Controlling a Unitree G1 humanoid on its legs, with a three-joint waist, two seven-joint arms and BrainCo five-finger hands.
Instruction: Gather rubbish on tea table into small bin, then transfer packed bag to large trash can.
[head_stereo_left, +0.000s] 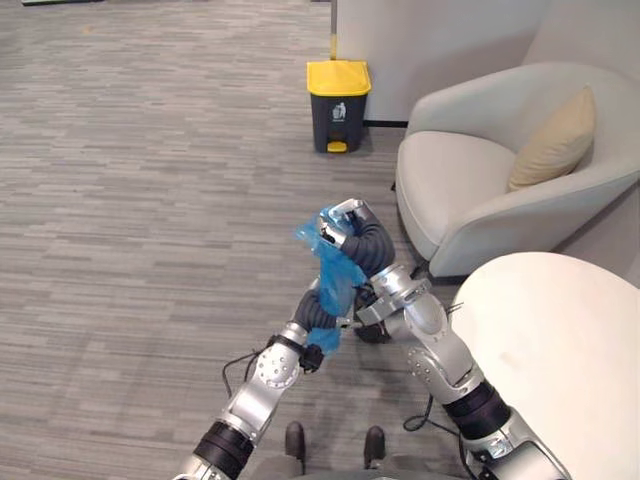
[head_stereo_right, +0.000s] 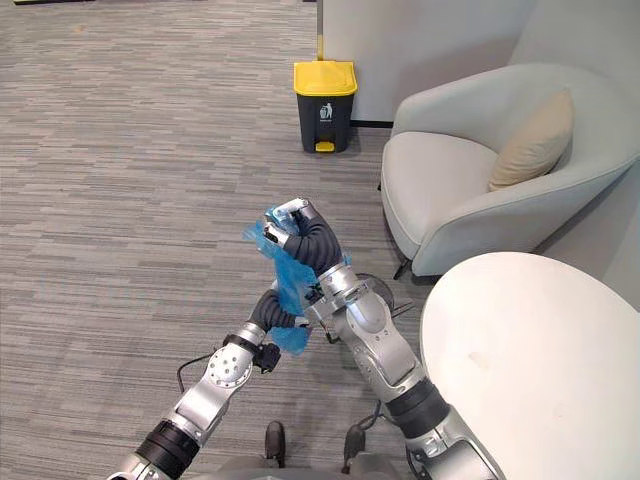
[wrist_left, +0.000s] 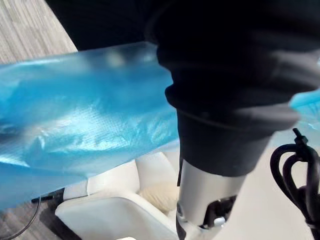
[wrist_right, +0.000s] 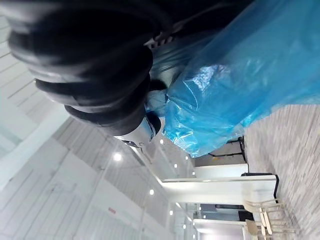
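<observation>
Bag in the air, that was the picture: the blue bag (head_stereo_left: 335, 275) hung between my two arms, well short of the trash can (head_stereo_left: 337, 105) and on my side of it, over the grey floor (head_stereo_left: 130, 200). My right robot hand (head_stereo_left: 343, 218) sat at the bag's top end, the end nearer the trash can, fingers curled in and pinching the bunched film. My left robot hand (head_stereo_left: 314, 318) was at the lower end, farther from the trash can. Its fingers were buried behind the plastic, so I could not tell whether they were closed or spread.

The trash can's yellow lid lay shut. An armchair (head_stereo_left: 470, 190) with a tan cushion (head_stereo_left: 555, 140) stood just right of the trash can, and the white worktop (head_stereo_left: 560, 350) was well back from it, close by my right side.

I judged the bag to be light and limp. It was thin, crinkly film, likely slippery, and it showed little bulk, so I expected it to sag and swing on the way over. The gathered neck looked like the place to hold, since a smooth side could slide out of a pinch. Film that thin could also tear on a fingertip, so a firm, steady grip seemed wiser than a hard squeeze.
</observation>
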